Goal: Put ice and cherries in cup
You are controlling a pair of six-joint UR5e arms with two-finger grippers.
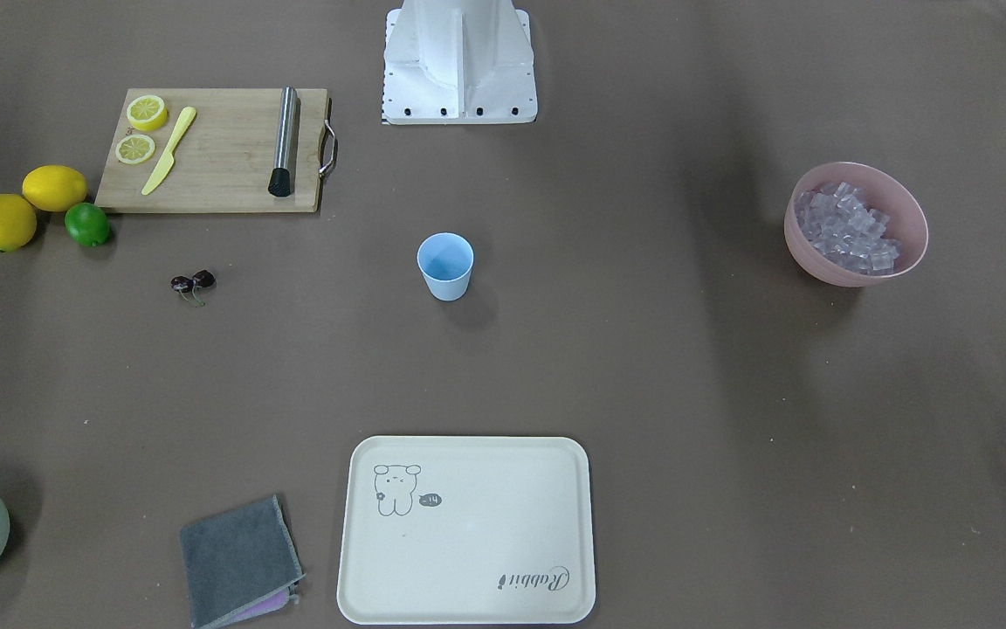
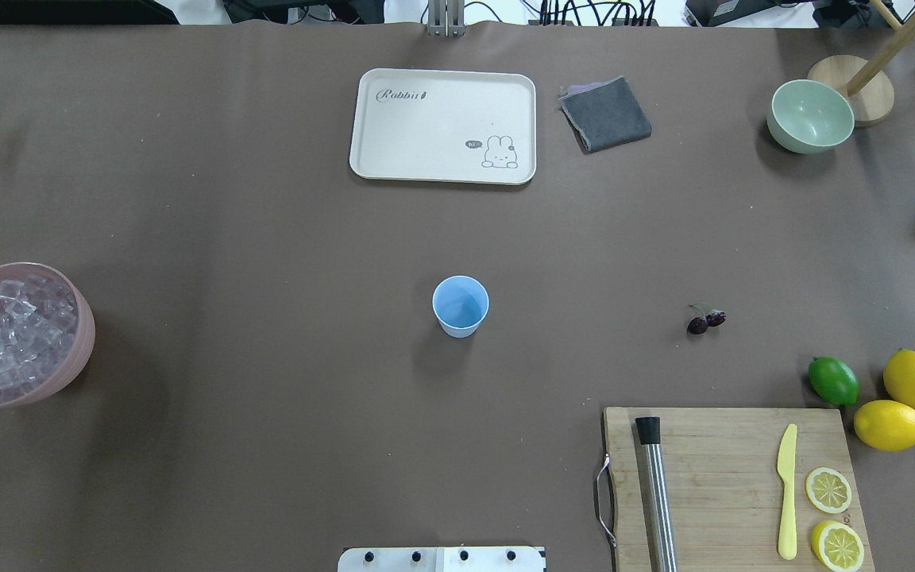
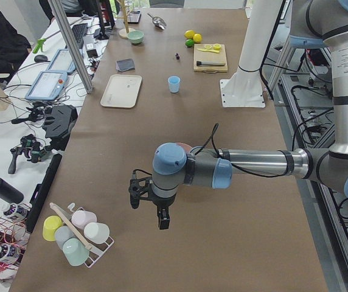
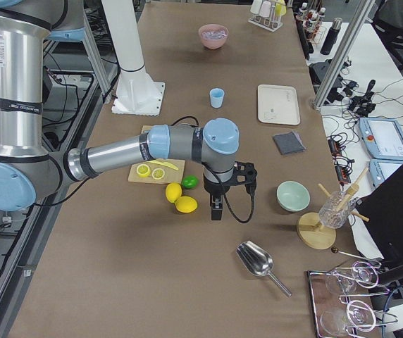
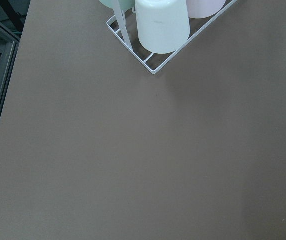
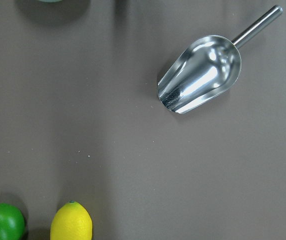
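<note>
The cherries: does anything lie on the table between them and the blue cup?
Nothing visible does. Only bare table lies between the cherries and the cup; the cutting board sits nearer the robot, off that line.

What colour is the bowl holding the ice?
The bowl is pink; the front-facing view shows it best.

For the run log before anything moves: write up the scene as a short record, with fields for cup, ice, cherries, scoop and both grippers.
cup: light blue, upright, mid-table, empty
ice: heaped in pink bowl, robot's left side
cherries: joined pair on the table, robot's right side, apart from cup
scoop: metal, lying flat
left gripper: above bare table by cup rack; open or shut unclear
right gripper: near lemons; open or shut unclear
</note>
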